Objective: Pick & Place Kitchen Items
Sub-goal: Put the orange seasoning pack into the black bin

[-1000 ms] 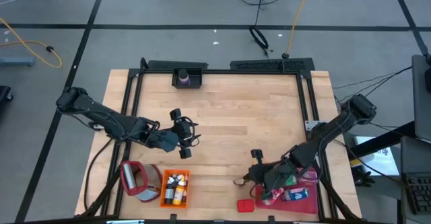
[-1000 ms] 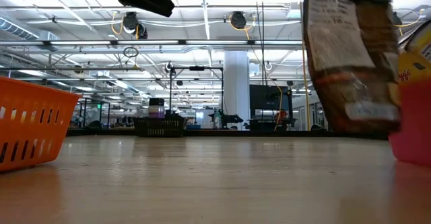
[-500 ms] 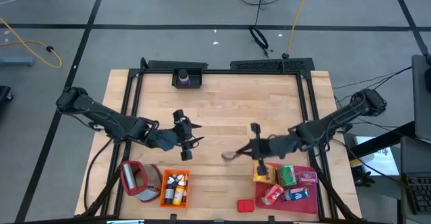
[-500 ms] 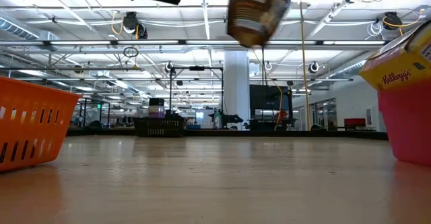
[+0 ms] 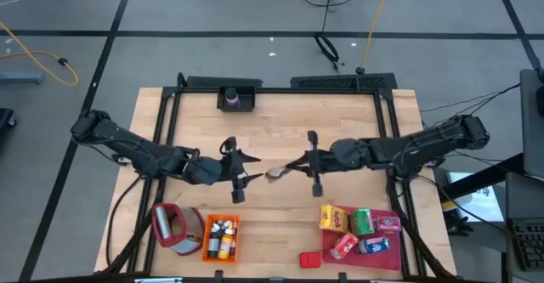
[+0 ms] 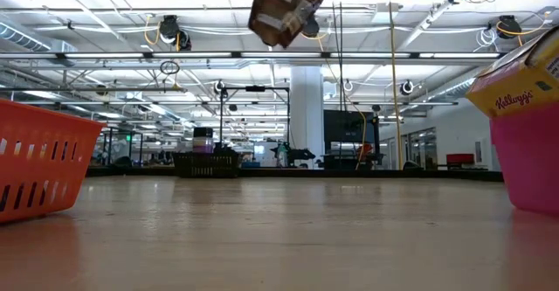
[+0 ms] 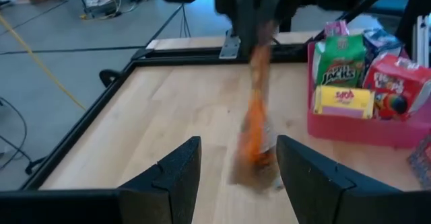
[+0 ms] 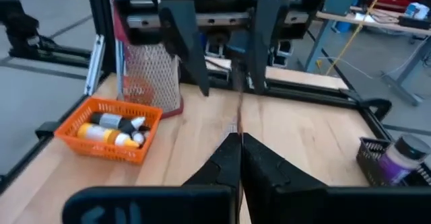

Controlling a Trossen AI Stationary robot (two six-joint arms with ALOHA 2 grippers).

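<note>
Wooden bench (image 5: 280, 113) seen from above, with two dark arms meeting near its centre. The right gripper (image 5: 293, 164), reaching in from three o'clock, has its jaws pressed together on the thin edge of a small brown-and-orange packet (image 5: 276, 173), which hangs in the air above the middle of the bench. The left gripper (image 5: 242, 166), coming from nine o'clock, faces it just beside the packet with jaws spread, not yet touching. At five o'clock a pink tray (image 5: 393, 251) holds yellow, green and red food boxes (image 5: 350, 223); at seven o'clock an orange crate (image 5: 219, 236) holds small bottles. A dark basket (image 5: 238, 99) with a purple jar sits at twelve o'clock. This looks like a handover between the arms. To do it well, the left jaws should close squarely across the packet's free lower part, clear of the right fingertips, and the right should release only once that grip looks firm, since a limp packet can slip or twist.
</note>
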